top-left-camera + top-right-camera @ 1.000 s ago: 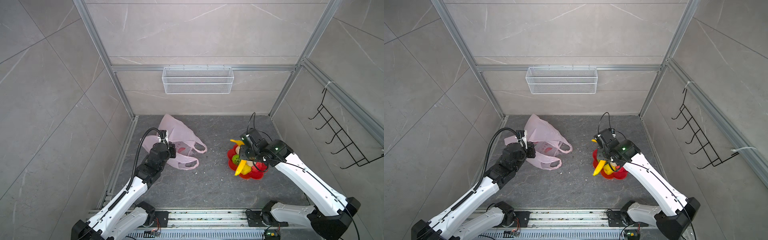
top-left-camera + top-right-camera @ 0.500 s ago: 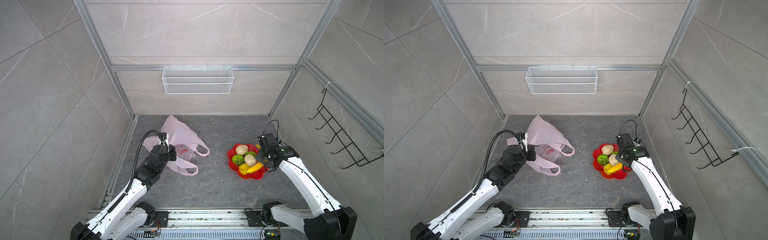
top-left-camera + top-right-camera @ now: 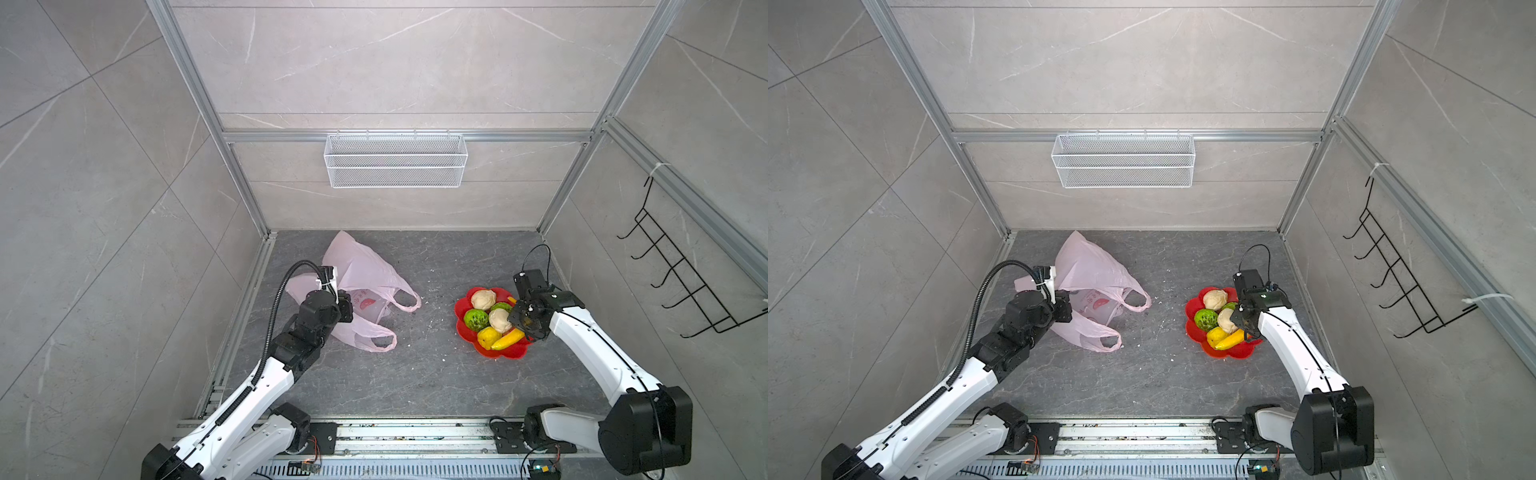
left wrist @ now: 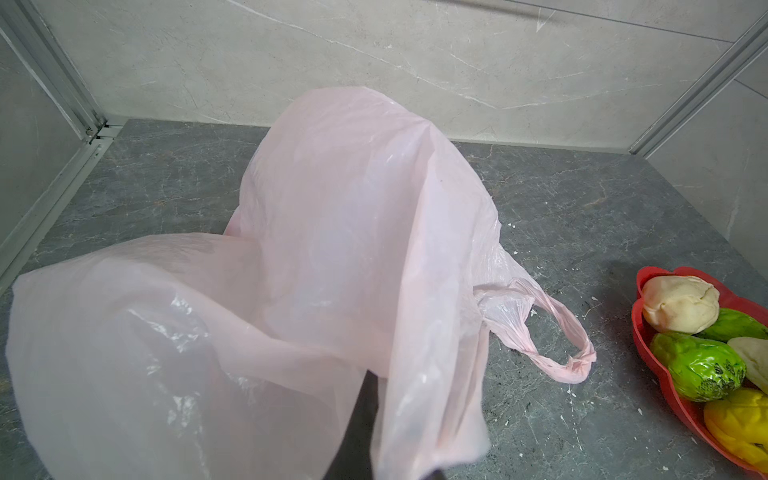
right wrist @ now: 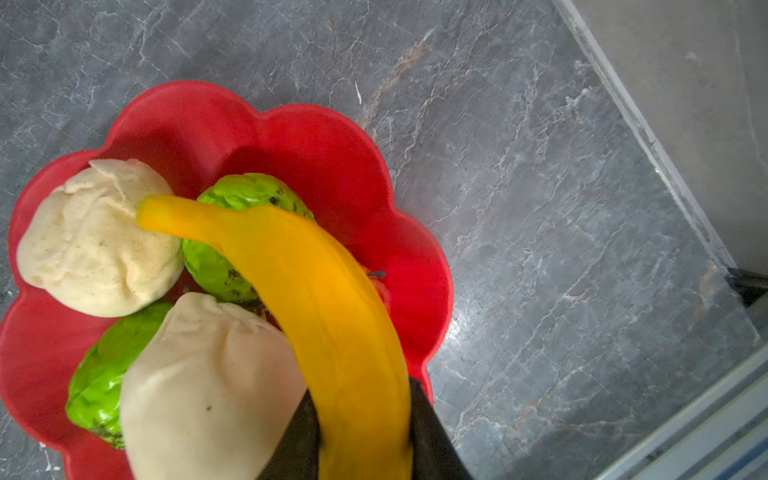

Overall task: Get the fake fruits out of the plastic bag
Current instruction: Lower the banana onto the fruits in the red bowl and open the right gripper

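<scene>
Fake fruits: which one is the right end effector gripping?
The yellow banana: its middle sits clamped between the right end effector's jaws, while the cream lumps and green balls lie loose on the red plate.

The plastic bag, thin, pale pink and translucent, is seen well apart from the red plate, on the left arm's side of it. It is spread slack and crumpled on the counter, with its two loop handles turned toward the plate and a red print shown on its upper face. One edge is pinched in the closed left hand. On the plate, two cream lumps, two bumpy green balls and a yellow lump are heaped, touching. The yellow banana is gripped by the right hand, one tip reaching over a green ball and a cream lump.
</scene>
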Robot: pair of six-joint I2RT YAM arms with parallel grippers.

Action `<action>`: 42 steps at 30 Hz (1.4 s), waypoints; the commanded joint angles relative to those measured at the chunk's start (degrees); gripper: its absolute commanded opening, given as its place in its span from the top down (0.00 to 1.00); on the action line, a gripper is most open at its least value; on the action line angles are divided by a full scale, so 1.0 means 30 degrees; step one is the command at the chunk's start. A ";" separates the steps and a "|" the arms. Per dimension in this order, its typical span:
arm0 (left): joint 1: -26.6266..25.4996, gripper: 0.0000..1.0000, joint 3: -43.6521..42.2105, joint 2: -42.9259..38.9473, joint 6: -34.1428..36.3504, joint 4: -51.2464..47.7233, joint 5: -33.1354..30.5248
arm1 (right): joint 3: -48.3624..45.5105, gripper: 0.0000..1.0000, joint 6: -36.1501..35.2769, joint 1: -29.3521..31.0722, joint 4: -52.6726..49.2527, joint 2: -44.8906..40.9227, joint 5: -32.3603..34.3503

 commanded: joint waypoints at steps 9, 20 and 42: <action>0.0090 0.93 0.0018 -0.0029 -0.0326 0.0485 0.0503 | -0.0783 0.71 -0.0482 -0.0171 0.0582 0.0594 0.0106; 0.0076 0.92 0.0000 -0.0263 -0.0272 0.0433 0.0452 | -0.1079 0.56 -0.0409 -0.0193 0.0773 0.1033 0.0158; 0.0076 0.80 0.0667 0.0265 0.0588 0.0043 0.0010 | 0.3487 0.47 -0.3587 -0.2750 -0.1563 -0.0969 0.0476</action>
